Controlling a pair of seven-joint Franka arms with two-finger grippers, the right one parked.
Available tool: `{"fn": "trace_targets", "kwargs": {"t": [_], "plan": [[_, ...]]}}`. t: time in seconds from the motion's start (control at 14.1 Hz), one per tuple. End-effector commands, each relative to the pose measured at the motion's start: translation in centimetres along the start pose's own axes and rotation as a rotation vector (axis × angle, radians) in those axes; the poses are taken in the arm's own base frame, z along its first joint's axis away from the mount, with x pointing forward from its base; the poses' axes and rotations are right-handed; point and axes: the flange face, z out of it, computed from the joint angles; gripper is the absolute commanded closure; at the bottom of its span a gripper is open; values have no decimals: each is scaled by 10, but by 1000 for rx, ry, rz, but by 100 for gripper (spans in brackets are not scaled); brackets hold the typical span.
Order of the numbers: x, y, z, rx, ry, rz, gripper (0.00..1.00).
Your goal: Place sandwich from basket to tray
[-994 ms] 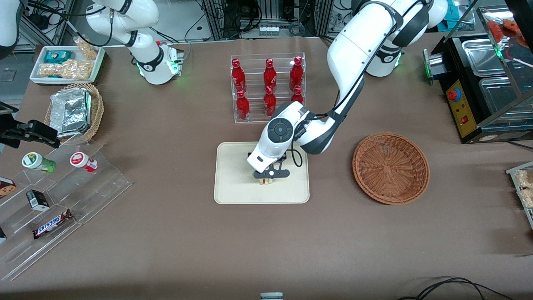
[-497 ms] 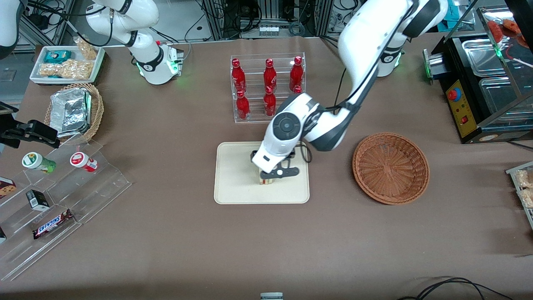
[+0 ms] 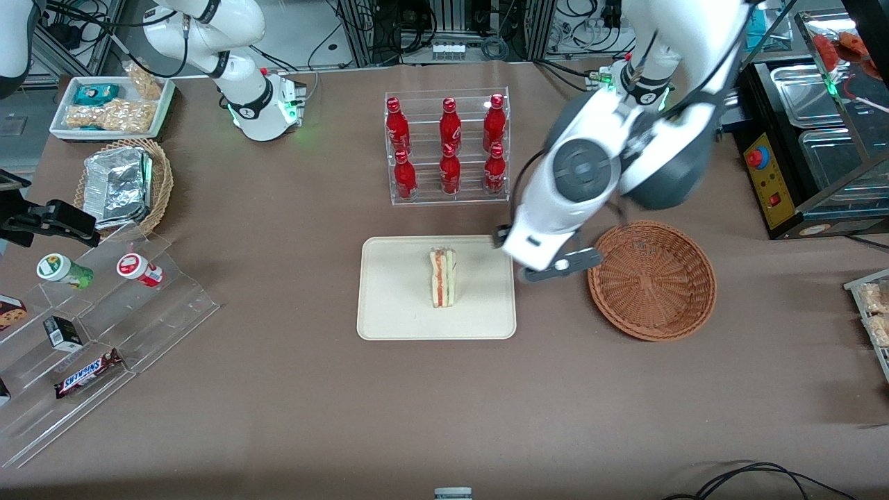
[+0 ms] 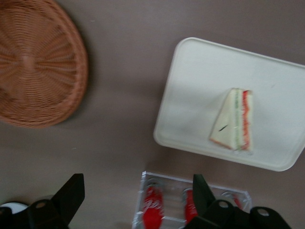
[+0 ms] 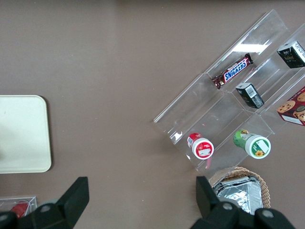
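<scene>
The sandwich [image 3: 442, 277] [image 4: 234, 119] lies on the cream tray [image 3: 396, 305] [image 4: 200, 95], a pale wedge with red-orange and green filling layers, nothing touching it. The reddish-brown wicker basket [image 3: 651, 280] [image 4: 35, 64] sits beside the tray toward the working arm's end of the table, with nothing in it. My gripper [image 3: 545, 260] [image 4: 138, 191] hangs raised above the table between tray and basket, open, with nothing between its black fingers [image 4: 70, 193].
A clear rack of red bottles [image 3: 448, 147] [image 4: 190, 210] stands farther from the front camera than the tray. A tan basket of foil packs [image 3: 125, 184], a white snack tray [image 3: 111, 105] and a clear stepped display [image 3: 90, 326] sit toward the parked arm's end. A black appliance [image 3: 799, 146] stands past the basket.
My gripper let go of the sandwich on the tray, then rose and swung away toward the basket. The sandwich stays on the tray, now uncovered.
</scene>
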Motion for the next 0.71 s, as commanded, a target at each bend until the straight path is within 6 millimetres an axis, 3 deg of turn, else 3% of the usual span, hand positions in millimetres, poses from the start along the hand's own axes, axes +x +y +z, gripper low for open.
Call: {"fn": "trace_targets", "kwargs": {"t": [0.0,0.28,0.43,0.64], "plan": [[3,-86,-42,28,-60,60,0],[-21,-188,-100,69,-116,68,0],[-19,-235,-107,59,-133,35,0],[-2,-282,-113,86,-100,52,0]]}}
